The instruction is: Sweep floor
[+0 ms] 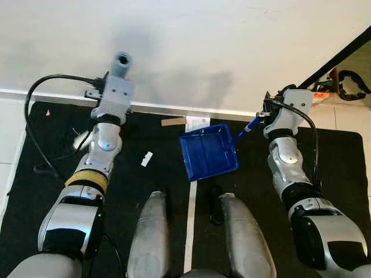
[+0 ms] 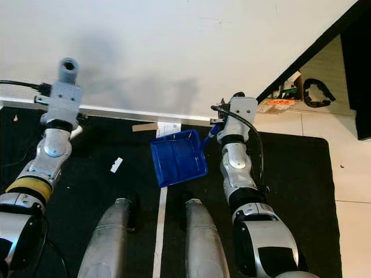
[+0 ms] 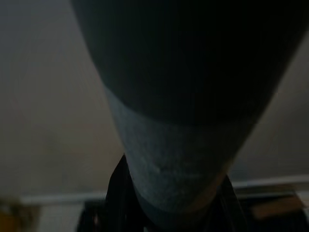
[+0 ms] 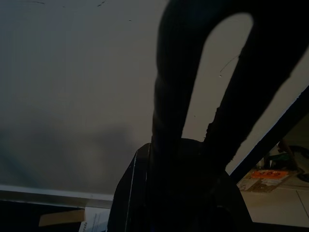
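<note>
Centrally, a blue dustpan was held over the black mat by the right pincer, clamped on its handle. A grey broom handle was gripped by the left pincer, closed around it. White scraps were noted on the mat.

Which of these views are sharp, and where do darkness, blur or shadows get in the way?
Both eye views are sharp and evenly lit, with soft shadows on the white wall above the blue dustpan. Left wrist view: dim, the grey handle close and blurred. Right wrist view: dark silhouettes against the lit wall.

Dustpan over mat before wall, paper scrap to its left, feet behind.
</note>
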Tool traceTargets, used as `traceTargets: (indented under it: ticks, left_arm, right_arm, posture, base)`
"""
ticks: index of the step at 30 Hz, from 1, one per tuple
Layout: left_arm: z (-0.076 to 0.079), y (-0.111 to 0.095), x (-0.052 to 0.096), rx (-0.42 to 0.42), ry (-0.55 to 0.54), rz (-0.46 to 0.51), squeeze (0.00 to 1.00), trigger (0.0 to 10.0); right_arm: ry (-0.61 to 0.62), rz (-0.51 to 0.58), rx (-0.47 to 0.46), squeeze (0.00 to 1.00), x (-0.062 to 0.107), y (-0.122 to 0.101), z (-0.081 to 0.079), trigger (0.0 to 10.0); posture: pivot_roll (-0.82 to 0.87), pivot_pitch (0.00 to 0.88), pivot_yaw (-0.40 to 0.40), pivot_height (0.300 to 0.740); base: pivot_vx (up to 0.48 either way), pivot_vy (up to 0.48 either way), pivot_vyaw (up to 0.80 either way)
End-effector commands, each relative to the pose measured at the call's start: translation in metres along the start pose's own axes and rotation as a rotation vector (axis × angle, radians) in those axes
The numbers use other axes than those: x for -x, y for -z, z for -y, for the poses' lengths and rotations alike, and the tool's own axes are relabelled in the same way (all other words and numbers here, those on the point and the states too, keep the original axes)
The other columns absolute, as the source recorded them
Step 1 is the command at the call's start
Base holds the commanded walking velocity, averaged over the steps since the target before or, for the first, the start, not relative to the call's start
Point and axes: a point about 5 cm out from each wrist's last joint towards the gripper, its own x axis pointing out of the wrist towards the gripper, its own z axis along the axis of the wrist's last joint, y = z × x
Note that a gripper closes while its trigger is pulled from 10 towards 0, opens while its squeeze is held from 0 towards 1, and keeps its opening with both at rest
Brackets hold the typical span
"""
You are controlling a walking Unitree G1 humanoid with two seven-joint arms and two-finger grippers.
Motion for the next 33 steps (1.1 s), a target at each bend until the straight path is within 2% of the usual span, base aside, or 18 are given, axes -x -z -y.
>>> traceTargets:
  ticks: [1,4,5,6,8,9,11,15,18,20,22,25,27,28,30,31,32,33]
  left_arm:
    - [0.003,0.026,0.015,0.094,-0.041,-0.146,0.0,10.0]
    - [0.0,0.036,0.021,0.137,-0.141,-0.196,0.0,10.0]
    - [0.0,0.036,0.021,0.137,-0.141,-0.196,0.0,10.0]
    - [-0.003,0.04,0.024,0.167,-0.203,-0.207,0.0,10.0]
    - [-0.005,0.043,0.028,0.201,-0.259,-0.218,0.0,10.0]
    - [-0.005,0.043,0.028,0.201,-0.259,-0.218,0.0,10.0]
    - [-0.008,0.048,0.033,0.283,-0.349,-0.229,0.0,10.0]
    - [-0.007,0.05,0.037,0.342,-0.375,-0.228,0.0,10.0]
    - [-0.005,0.05,0.037,0.349,-0.371,-0.231,0.0,10.0]
    - [0.007,0.046,0.034,0.378,-0.354,-0.242,0.0,10.0]
    - [0.028,0.033,0.027,0.441,-0.324,-0.243,0.0,10.0]
    - [0.036,0.028,0.024,0.467,-0.311,-0.243,0.0,10.0]
    - [0.069,0.0,0.012,0.575,-0.235,-0.221,0.0,10.0]
    - [0.069,0.0,0.012,0.575,-0.235,-0.221,0.0,10.0]
    - [0.115,-0.05,0.001,0.736,-0.073,-0.172,0.0,10.0]
    - [0.115,-0.05,0.001,0.736,-0.073,-0.172,0.0,10.0]
    - [0.133,-0.072,-0.001,0.799,0.005,-0.15,0.0,10.0]
    - [0.133,-0.072,-0.001,0.799,0.005,-0.15,0.0,10.0]
  right_arm:
    - [0.033,-0.132,0.069,0.0,0.019,0.029,0.016,10.0]
    - [0.033,-0.134,0.063,0.0,0.019,0.029,0.016,10.0]
    - [0.033,-0.134,0.063,0.0,0.019,0.029,0.016,10.0]
    - [0.034,-0.135,0.057,0.0,0.019,0.029,0.017,10.0]
    - [0.036,-0.136,0.046,0.0,0.019,0.029,0.016,10.0]
    - [0.036,-0.136,0.046,0.0,0.019,0.029,0.016,10.0]
    - [0.037,-0.135,0.032,0.0,0.018,0.028,0.016,10.0]
    - [0.046,-0.155,-0.027,0.0,0.02,0.031,0.017,10.0]
    - [0.049,-0.162,-0.045,0.0,0.021,0.032,0.018,10.0]
    - [0.033,-0.175,-0.066,0.0,0.024,0.035,0.017,10.0]
    - [0.013,-0.181,-0.065,0.0,0.026,0.037,0.016,10.0]
    - [0.007,-0.182,-0.064,0.0,0.027,0.037,0.015,10.0]
    - [-0.001,-0.19,-0.065,0.0,0.029,0.039,0.014,10.0]
    - [-0.001,-0.19,-0.065,0.0,0.029,0.039,0.014,10.0]
    - [-0.005,-0.204,-0.069,0.0,0.03,0.041,0.013,10.0]
    - [-0.005,-0.204,-0.069,0.0,0.03,0.041,0.013,10.0]
    - [-0.008,-0.21,-0.072,0.0,0.03,0.042,0.013,10.0]
    - [-0.008,-0.21,-0.072,0.0,0.03,0.042,0.013,10.0]
  posture:
    - [0.05,0.393,-0.065,0.74]
    - [0.04,0.392,-0.065,0.74]
    - [0.04,0.392,-0.065,0.74]
    - [0.04,0.393,-0.068,0.74]
    - [0.04,0.395,-0.07,0.74]
    - [0.04,0.395,-0.07,0.74]
    - [0.02,0.398,-0.074,0.74]
    - [0.0,0.407,-0.074,0.74]
    - [0.0,0.409,-0.074,0.74]
    - [-0.02,0.42,-0.072,0.74]
    - [-0.03,0.431,-0.074,0.74]
    - [-0.03,0.433,-0.074,0.74]
    - [-0.03,0.438,-0.077,0.74]
    - [-0.03,0.438,-0.077,0.74]
    - [-0.02,0.438,-0.078,0.74]
    - [-0.02,0.438,-0.078,0.74]
    - [-0.02,0.436,-0.078,0.74]
    - [-0.02,0.436,-0.078,0.74]
  base:
    - [0.0,0.0,0.0]
    - [0.0,0.0,0.0]
    - [0.0,0.0,0.0]
    - [0.0,0.0,0.0]
    - [0.0,0.0,0.0]
    - [0.0,0.0,0.0]
    - [0.0,0.0,0.0]
    - [0.0,0.0,0.0]
    - [0.0,0.0,0.0]
    - [0.0,0.0,0.0]
    - [0.0,0.0,0.0]
    - [0.0,0.0,0.0]
    - [0.0,0.0,0.0]
    - [0.0,0.0,0.0]
    - [0.0,0.0,0.0]
    - [0.0,0.0,0.0]
    - [0.0,0.0,0.0]
    - [0.0,0.0,0.0]
